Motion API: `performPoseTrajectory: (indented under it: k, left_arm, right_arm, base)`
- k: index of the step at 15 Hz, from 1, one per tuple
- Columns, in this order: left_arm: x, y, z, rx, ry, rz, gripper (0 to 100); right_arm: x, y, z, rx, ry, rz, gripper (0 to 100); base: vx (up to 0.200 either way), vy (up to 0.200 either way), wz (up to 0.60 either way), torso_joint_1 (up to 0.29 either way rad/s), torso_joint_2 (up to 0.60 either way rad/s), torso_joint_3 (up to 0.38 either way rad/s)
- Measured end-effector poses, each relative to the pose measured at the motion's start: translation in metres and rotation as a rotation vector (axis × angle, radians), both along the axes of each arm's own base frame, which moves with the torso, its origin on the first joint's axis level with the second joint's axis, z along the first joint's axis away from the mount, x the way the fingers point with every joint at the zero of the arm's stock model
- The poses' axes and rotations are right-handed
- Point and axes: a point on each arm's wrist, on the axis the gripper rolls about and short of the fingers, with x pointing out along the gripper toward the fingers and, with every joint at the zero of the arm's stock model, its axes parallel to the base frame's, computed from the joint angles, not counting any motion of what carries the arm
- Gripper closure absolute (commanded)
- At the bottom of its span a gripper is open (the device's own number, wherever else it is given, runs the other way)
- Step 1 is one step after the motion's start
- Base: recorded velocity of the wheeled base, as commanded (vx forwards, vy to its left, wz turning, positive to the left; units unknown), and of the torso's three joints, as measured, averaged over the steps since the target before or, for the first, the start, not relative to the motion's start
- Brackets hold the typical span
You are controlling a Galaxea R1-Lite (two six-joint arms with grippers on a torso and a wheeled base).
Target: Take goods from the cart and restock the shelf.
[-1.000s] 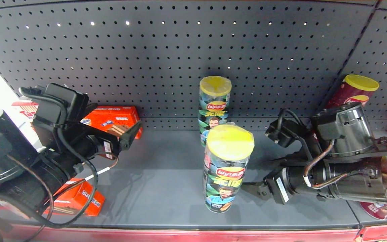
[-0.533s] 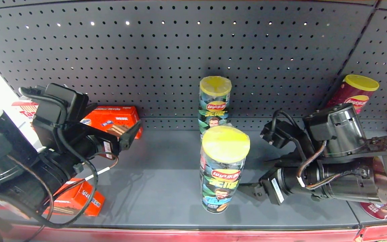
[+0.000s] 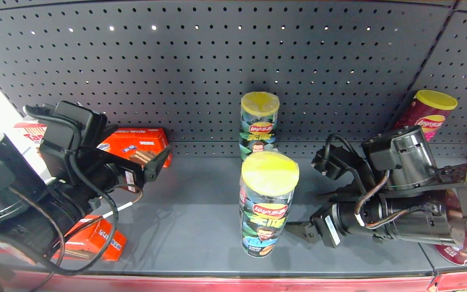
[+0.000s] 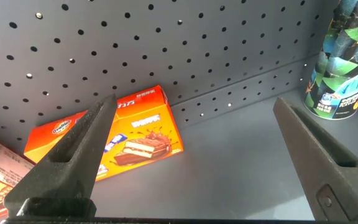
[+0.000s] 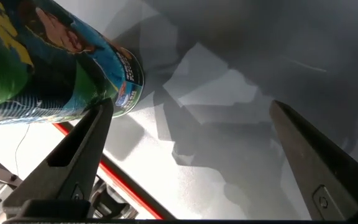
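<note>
One can (image 5: 42,68) stands just beside the spread right gripper (image 5: 189,106).

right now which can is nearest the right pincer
The front green can, beside the right pincer; the back green can and red can stand farther off.

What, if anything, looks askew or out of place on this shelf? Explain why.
The front orange box lies at a slant to the shelf edge. The front can and back can stand upright in line. Nothing looks spilled or damaged.
</note>
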Motion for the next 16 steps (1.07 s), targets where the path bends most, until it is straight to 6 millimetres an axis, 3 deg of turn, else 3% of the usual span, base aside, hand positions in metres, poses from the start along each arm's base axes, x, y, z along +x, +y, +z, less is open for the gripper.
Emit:
performPoseTrajectory:
  k: [4, 10, 16]
  left_arm:
    - [-0.003, 0.001, -0.003, 0.003, 0.01, 0.0, 0]
    - [-0.015, 0.006, -0.006, 0.009, 0.022, -0.002, 0]
    - [-0.031, 0.012, -0.003, 0.004, 0.006, 0.001, 0]
  right_arm:
    - [-0.007, -0.01, 0.014, 0.038, -0.035, -0.015, 0]
    - [-0.038, -0.043, 0.066, 0.267, -0.31, -0.047, 0]
    - [-0.088, -0.085, 0.08, 0.388, -0.54, -0.122, 0]
  base:
    - [0.0, 0.0, 0.0, 0.0, 0.0, 0.0]
    - [0.0, 0.0, 0.0, 0.0, 0.0, 0.0]
    - [0.0, 0.0, 0.0, 0.0, 0.0, 0.0]
